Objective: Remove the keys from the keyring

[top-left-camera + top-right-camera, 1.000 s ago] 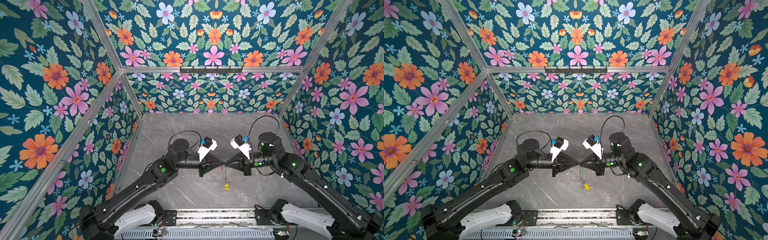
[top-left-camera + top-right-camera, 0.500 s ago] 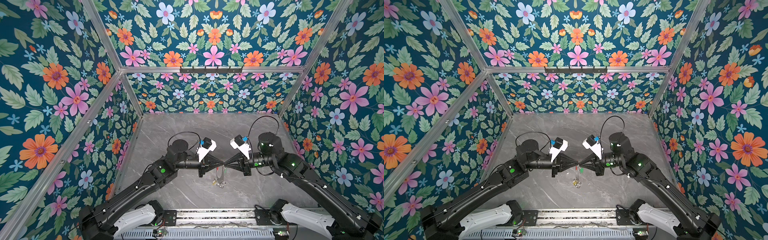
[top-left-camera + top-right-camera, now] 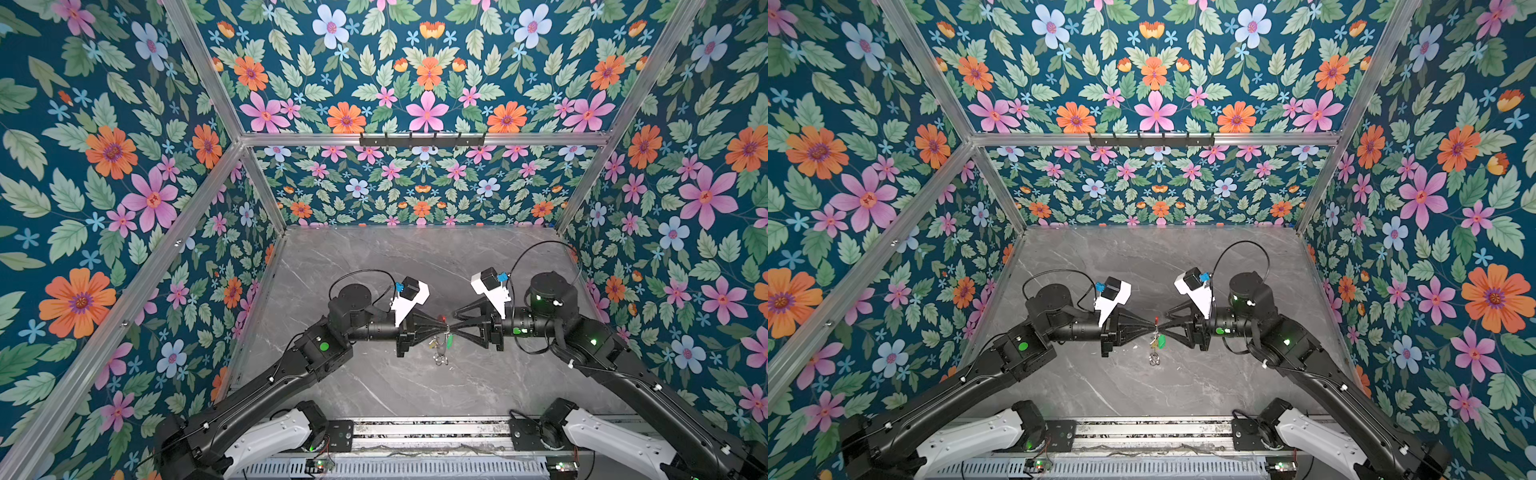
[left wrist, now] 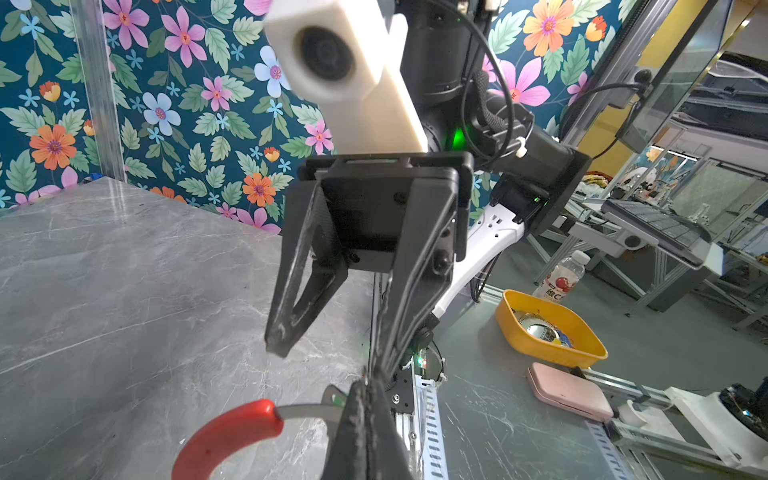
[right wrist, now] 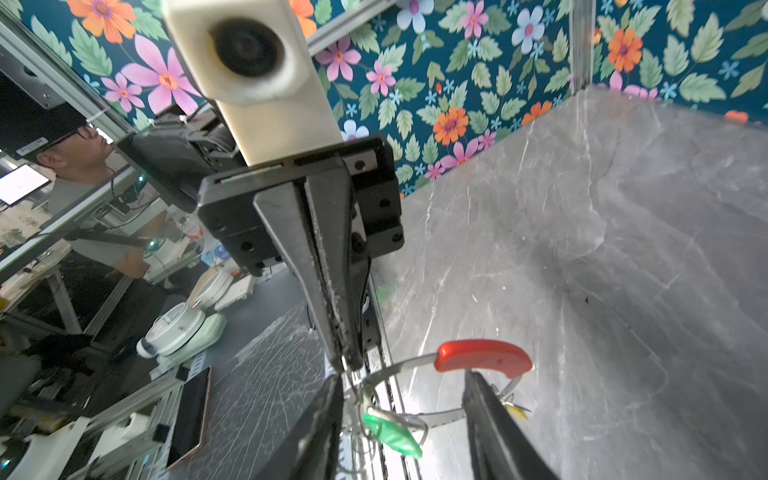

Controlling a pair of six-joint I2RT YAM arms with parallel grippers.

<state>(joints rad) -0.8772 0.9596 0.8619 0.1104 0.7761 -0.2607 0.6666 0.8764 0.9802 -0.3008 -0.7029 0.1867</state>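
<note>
Both arms meet tip to tip above the middle of the grey table. My left gripper (image 3: 442, 328) (image 3: 1152, 328) (image 4: 365, 386) (image 5: 347, 361) is shut on the thin metal hoop of the keyring (image 4: 303, 411) (image 5: 436, 415). The keyring's red sleeve (image 3: 443, 318) (image 3: 1156, 319) (image 4: 232, 428) (image 5: 482, 355) arcs to one side. My right gripper (image 3: 454, 321) (image 3: 1165, 322) (image 4: 328, 357) (image 5: 402, 376) is open, its fingers either side of the hoop without pinching it. The green-tagged key (image 3: 449, 340) (image 3: 1161, 340) (image 5: 390, 430) hangs from the ring. A yellow tag (image 5: 515, 411) shows behind one right finger. Small loops (image 3: 439, 358) dangle lowest.
Flowered walls close in the table on three sides, and a black hook rail (image 3: 422, 139) crosses the back wall. An aluminium rail (image 3: 415, 432) runs along the front edge. Outside the cell the left wrist view shows an orange tray (image 4: 582, 353) and a pink case (image 4: 569, 390).
My right gripper has opened and let go of the keyring, while the left stays shut on it. The hanging keys have swung up and to the left.
</note>
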